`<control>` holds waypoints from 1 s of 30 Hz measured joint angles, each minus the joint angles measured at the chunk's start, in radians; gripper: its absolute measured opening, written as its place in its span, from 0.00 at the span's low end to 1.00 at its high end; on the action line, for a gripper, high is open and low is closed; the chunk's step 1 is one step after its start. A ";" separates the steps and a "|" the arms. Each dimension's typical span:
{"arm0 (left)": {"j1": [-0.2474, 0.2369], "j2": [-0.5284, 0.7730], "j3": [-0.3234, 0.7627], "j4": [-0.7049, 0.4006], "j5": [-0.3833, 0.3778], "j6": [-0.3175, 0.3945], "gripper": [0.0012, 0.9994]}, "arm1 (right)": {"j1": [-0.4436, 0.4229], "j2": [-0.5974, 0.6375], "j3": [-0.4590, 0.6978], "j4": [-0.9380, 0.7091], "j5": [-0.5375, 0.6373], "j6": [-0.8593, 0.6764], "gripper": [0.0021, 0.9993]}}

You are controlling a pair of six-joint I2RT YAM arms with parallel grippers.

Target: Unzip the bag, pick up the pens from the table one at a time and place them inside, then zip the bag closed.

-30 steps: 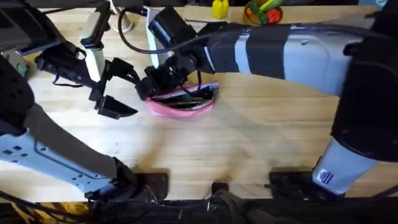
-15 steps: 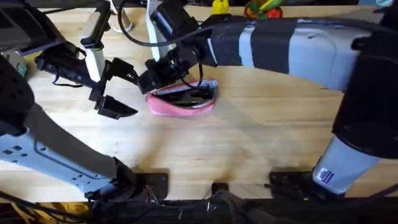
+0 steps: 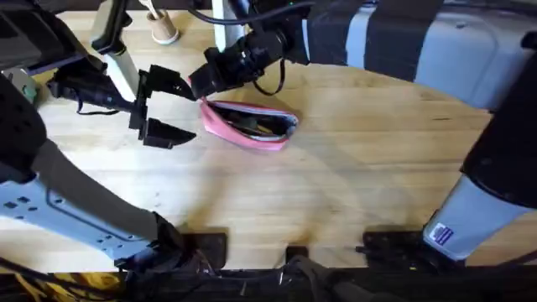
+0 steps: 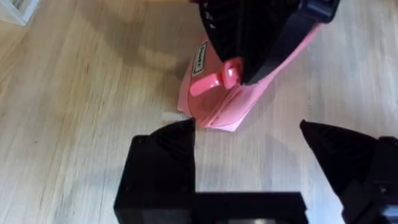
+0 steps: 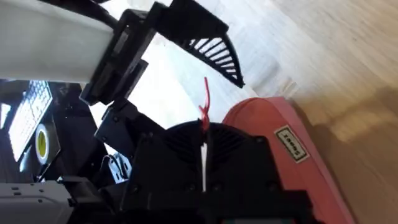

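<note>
The pink bag [image 3: 249, 134] lies on the table [image 3: 336, 193] left of centre, its top gaping, with slim dark pens [image 3: 256, 125] inside. My right gripper [image 3: 200, 84] reaches across to the bag's left end and is shut on the zipper puller [image 5: 204, 107], whose thin red cord sticks out between the fingers. In the left wrist view, the pink puller tab [image 4: 213, 81] runs from the bag's end [image 4: 217, 109] up into that gripper. Just left of that end, my left gripper [image 3: 183, 111] [image 4: 245, 127] stands open, holding nothing.
A wooden cup [image 3: 163, 31] and a white rack [image 3: 222, 17] stand at the back edge. Dark gear [image 3: 80, 92] lies at the far left. Bare tabletop stretches in front of the bag and to its right.
My right gripper has drawn back off the bag's top, at its left end. The bag has shifted and now lies uncovered. The left gripper moved slightly away from the front edge.
</note>
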 joint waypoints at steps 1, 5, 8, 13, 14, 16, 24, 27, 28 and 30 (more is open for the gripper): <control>0.000 0.000 0.000 0.001 0.007 0.000 0.99 | 0.001 0.000 0.000 0.000 0.000 0.000 0.03; 0.000 0.000 0.000 0.009 0.042 0.000 0.99 | 0.001 0.000 0.000 -0.003 0.000 0.004 0.03; -0.007 0.000 0.000 0.024 0.067 0.000 0.99 | 0.001 0.000 0.000 -0.003 0.000 0.009 0.03; -0.050 0.000 0.000 0.047 0.081 0.000 0.99 | 0.001 0.000 0.000 -0.003 0.000 0.012 0.03; -0.062 0.000 0.000 0.054 0.083 0.000 0.99 | 0.001 0.000 0.000 -0.003 0.000 0.012 0.03; -0.087 0.000 0.000 0.069 0.084 0.000 0.99 | 0.001 0.000 0.000 -0.003 0.000 0.012 0.03; -0.133 0.000 0.000 0.120 0.079 -0.043 0.32 | 0.001 0.000 0.000 -0.003 0.001 0.015 0.03; -0.133 0.000 0.000 0.123 0.076 -0.055 0.12 | 0.000 0.000 0.000 -0.003 0.001 0.016 0.03; -0.134 0.000 0.000 0.123 0.076 -0.057 0.08 | 0.000 0.000 0.000 -0.004 0.001 0.016 0.03; -0.134 0.000 0.000 0.123 0.076 -0.059 0.05 | -0.005 0.000 0.000 -0.007 0.000 0.016 0.03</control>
